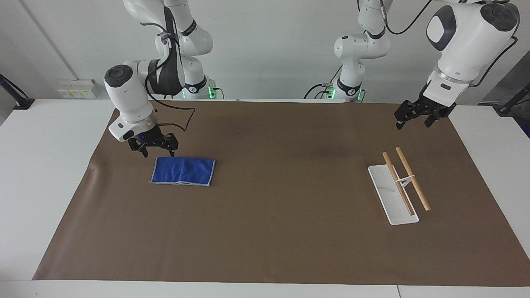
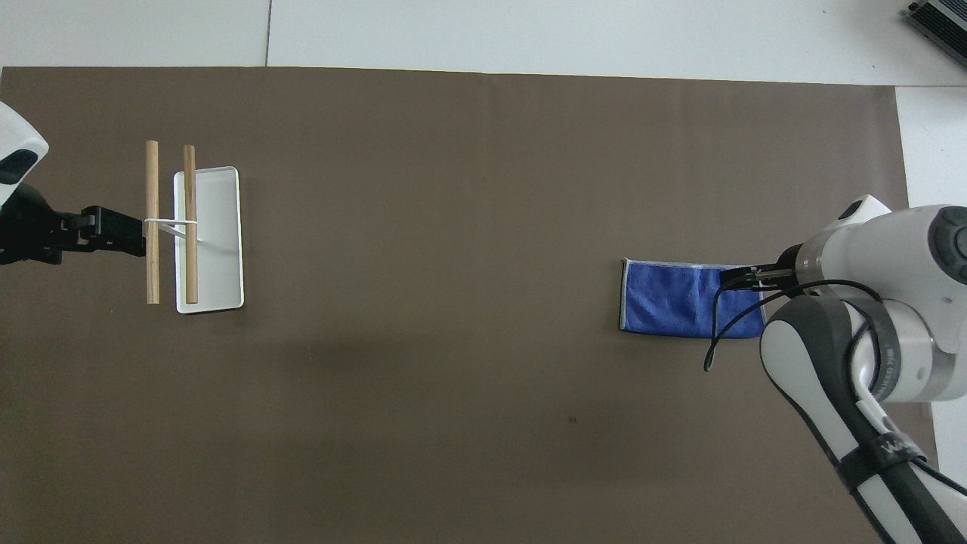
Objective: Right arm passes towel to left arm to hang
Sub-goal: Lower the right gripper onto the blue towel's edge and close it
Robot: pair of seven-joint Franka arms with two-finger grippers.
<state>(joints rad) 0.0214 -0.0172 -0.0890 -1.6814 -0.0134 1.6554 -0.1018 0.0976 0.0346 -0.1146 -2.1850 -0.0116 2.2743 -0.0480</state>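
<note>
The blue towel (image 1: 184, 170) lies flat on the brown mat toward the right arm's end of the table; it also shows in the overhead view (image 2: 668, 298). My right gripper (image 1: 157, 154) is open and hangs over the towel's end that is nearest the right arm's end of the table, well above the cloth and apart from it. In the overhead view the right gripper (image 2: 731, 279) covers that end. My left gripper (image 1: 413, 123) is open, empty and waits in the air beside the rack, over the mat.
A white rack base (image 1: 387, 194) with two wooden rods (image 1: 398, 183) on a thin stand sits toward the left arm's end; it also shows in the overhead view (image 2: 219, 257). The brown mat (image 1: 269, 215) covers most of the white table.
</note>
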